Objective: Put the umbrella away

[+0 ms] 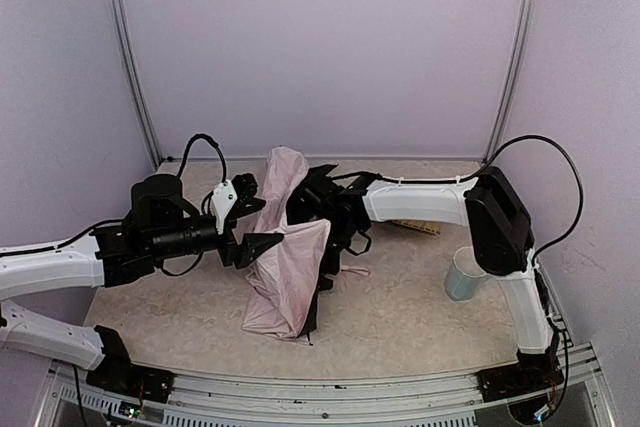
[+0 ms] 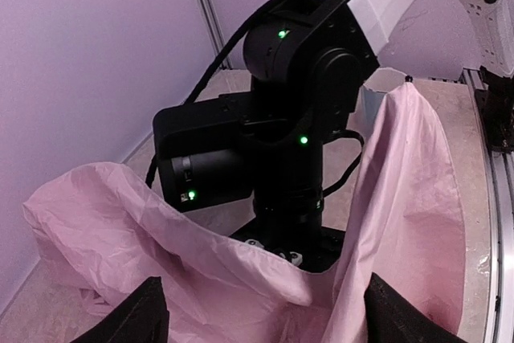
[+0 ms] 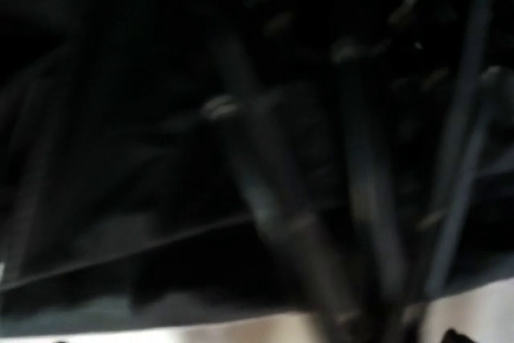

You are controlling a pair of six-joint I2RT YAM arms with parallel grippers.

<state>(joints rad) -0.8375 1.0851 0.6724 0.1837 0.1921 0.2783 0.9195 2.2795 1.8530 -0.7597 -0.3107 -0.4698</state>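
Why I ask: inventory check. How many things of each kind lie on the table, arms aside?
Umbrella: 1
Pale blue cup: 1
Tan tray, partly hidden: 1
Total: 3

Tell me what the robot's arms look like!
The left arm and right arm have smooth white tubes with chunky black joints. Thin black cables loop along them, and tiny green lights glow on the right one.

The umbrella (image 3: 277, 206), its dark shaft and thin ribs blurred, is filling the view above a pale strip of table (image 3: 478, 315).
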